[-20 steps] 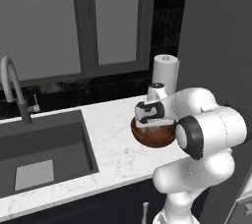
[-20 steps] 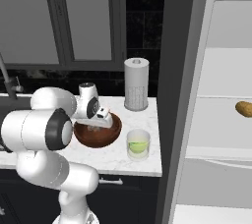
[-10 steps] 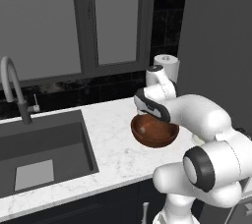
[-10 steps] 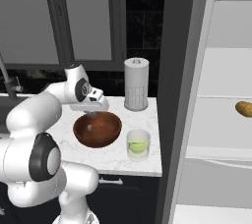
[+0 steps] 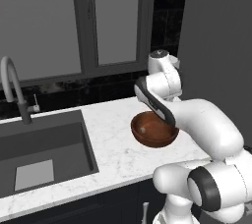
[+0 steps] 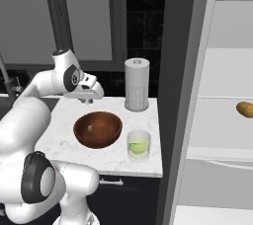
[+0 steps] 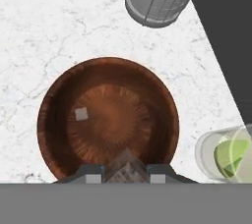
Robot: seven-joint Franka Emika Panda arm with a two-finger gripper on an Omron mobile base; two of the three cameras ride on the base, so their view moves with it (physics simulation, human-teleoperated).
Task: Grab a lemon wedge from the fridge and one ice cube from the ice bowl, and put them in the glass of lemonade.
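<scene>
- Kitchen scene: a white marble surface [image 6: 64,135] runs under dark windows, with a sink [image 5: 44,152] and a curved faucet [image 5: 12,88] at its left end.
- On the right part of the surface sits the ice bowl [image 6: 98,129], reddish-brown and shallow.
- One small pale ice cube [image 7: 81,114] lies on the bowl's floor, left of centre in the hand view.
- The glass [image 6: 139,144] stands just right of the bowl and slightly nearer, close to the surface's near edge.
- A yellow-green lemon wedge [image 7: 230,158] sits inside the glass, in the pale liquid.
- A paper-towel roll [image 6: 137,84] stands upright at the far right of the surface, behind the glass.
- The gripper [image 7: 124,173] hangs above the bowl, apart from it and pointing down over its near rim.
- Its fingers [image 7: 93,174] are drawn close together on a small pale translucent piece, seemingly an ice cube, though I cannot tell for sure.
- At the right the fridge [image 6: 225,95] stands open, white shelves showing.
- A tan-orange oval item [image 6: 245,109] lies on a shelf at the right edge.
</scene>
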